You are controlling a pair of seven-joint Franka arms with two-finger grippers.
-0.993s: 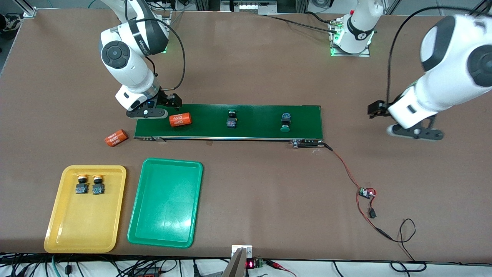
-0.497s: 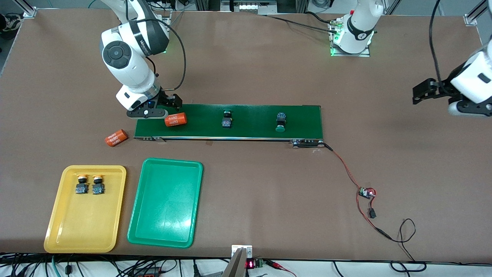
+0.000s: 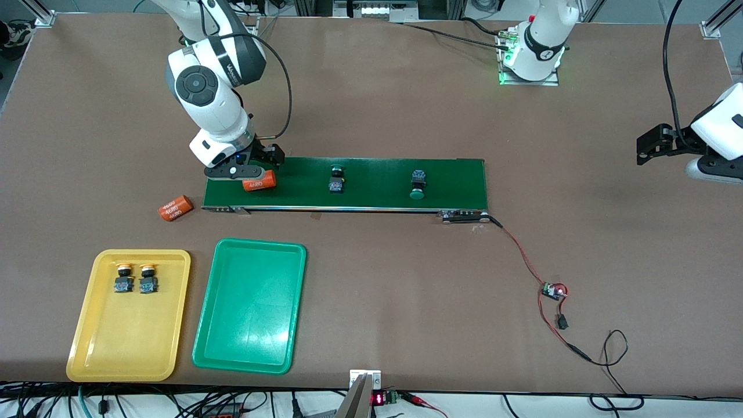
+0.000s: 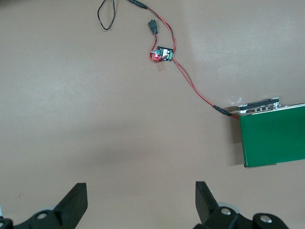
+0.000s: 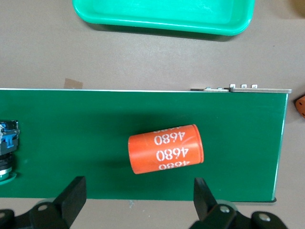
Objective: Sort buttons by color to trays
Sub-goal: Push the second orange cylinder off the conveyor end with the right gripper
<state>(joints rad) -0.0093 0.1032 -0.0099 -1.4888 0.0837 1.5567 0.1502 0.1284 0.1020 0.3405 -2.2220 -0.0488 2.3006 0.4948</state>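
Half done, by the look of it: both yellow-capped buttons [image 3: 132, 278] sit side by side in the yellow tray [image 3: 125, 342], at its end farther from the front camera. Green tray [image 3: 246, 331] beside it holds nothing yet. The two green-capped buttons are on the conveyor belt [image 3: 453, 174]: one [image 3: 335, 179] mid-belt, the other [image 3: 417, 184] nearer the left arm's end. So two picks left, both into the green tray. Right gripper [image 3: 252, 174] hangs low over the belt's end toward the right arm, jaws released, an orange cylinder [image 3: 259, 182] lying on the belt beyond the fingertips, not a task item; my read is that it needs clearing or ignoring before the green buttons come within reach. A second orange cylinder [image 3: 175, 208] lies on the bench [image 3: 377, 116] just off that belt end. Left gripper [image 3: 717, 168] waits over bare bench well clear of the belt, jaws released, nothing in them. View differences: the right wrist view shows the cylinder [image 5: 166, 155] lying beyond the open fingertips and its print "4680", which the front view half hides under the wrist; it also catches the mid-belt button [image 5: 7, 150] at its edge. The left wrist view shows only the belt end [image 4: 274, 138], red wire [image 4: 195, 90] and small circuit board [image 4: 162, 55], no buttons. Only the front view shows both trays whole.
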